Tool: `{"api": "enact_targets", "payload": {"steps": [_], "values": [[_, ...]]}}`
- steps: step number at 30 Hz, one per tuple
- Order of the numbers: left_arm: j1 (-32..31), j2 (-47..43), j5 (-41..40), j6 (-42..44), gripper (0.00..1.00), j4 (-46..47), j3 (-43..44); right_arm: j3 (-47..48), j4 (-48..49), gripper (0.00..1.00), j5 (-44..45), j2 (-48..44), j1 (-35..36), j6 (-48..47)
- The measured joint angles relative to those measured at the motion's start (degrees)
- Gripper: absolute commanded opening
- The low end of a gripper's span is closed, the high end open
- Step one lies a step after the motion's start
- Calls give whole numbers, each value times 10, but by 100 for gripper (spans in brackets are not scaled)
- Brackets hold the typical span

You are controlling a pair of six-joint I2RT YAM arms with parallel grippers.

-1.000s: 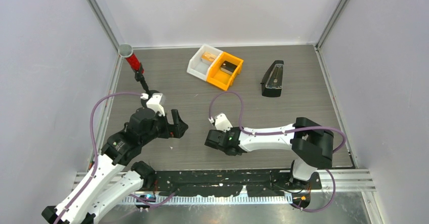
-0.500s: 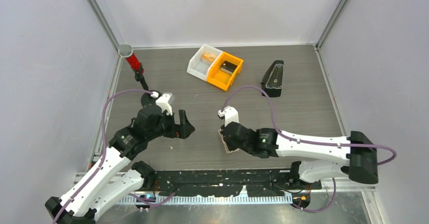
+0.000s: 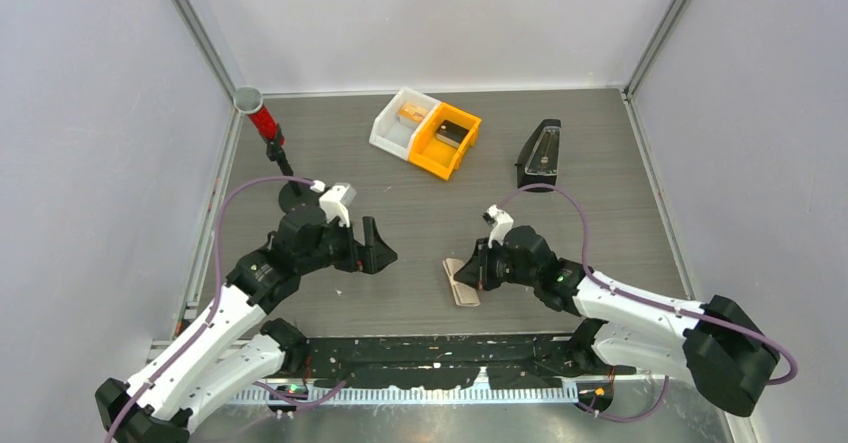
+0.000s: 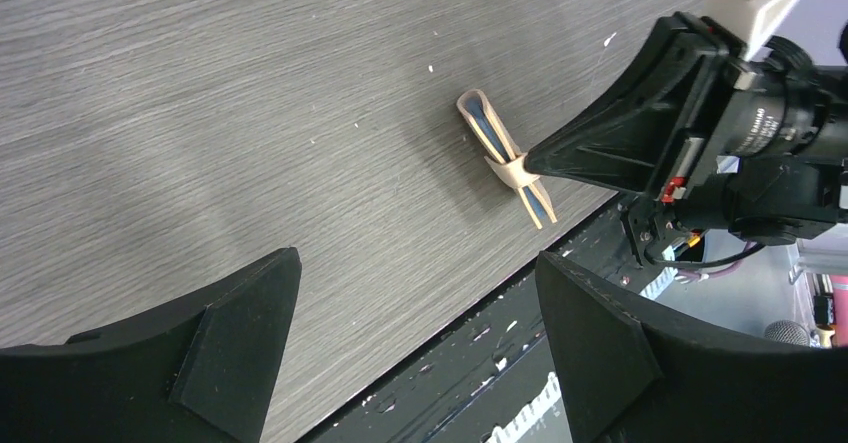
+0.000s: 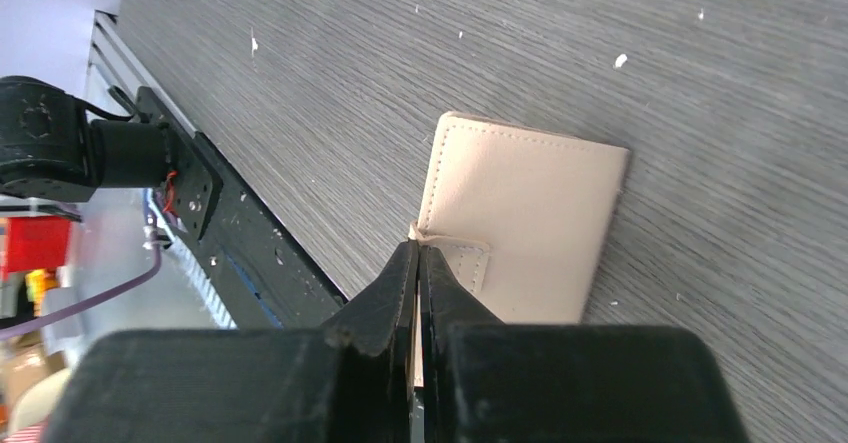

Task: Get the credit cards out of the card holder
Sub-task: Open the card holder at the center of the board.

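Credit cards [image 4: 488, 130] show only as a blue edge between the tan walls of the card holder [image 5: 520, 213], so none looks to have been drawn out yet. The holder is held up above the table [image 3: 400, 203], close to its near edge and just ahead of the right arm.

The right gripper [image 5: 418, 253] has its jaws pressed together on the small tab at the holder's edge. The step in hand appears to be opening or steadying the sleeve. The left gripper [image 3: 378, 251] hovers to the holder's left, apart from it, with its jaws spread wide and nothing between them.

The next move probably calls for the right arm to keep its pinch. The left would need to come in low and line its fingers up with the open end to catch a card edge, which is thin and offers little to grip.

The table is grey wood-grain flecked with white specks, with a black rail along its front. Pale walls with metal corner posts close it in. At the back stand a white bin [image 3: 385, 131] joined to an orange bin [image 3: 428, 160], a black wedge-shaped case [image 3: 540, 155] and a red cylinder [image 3: 262, 121].
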Motion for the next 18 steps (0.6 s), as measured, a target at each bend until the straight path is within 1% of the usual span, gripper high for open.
{"api": "enact_targets", "payload": {"steps": [3,6,9,11,14,18], "values": [[0,5,4,0,90,4,0,-26,45,5,-52,17,-41,16],[0,14,5,-1,90,4,0,-48,77,5,-83,24,-69,26],[0,21,6,-1,90,4,0,-61,90,5,-104,26,-88,30],[0,25,6,0,89,4,0,-62,99,5,-118,31,-95,33],[0,28,5,-1,86,5,0,-63,130,5,-145,47,-95,52],[0,44,3,-8,84,8,0,-63,189,5,-178,67,-74,97]]}}
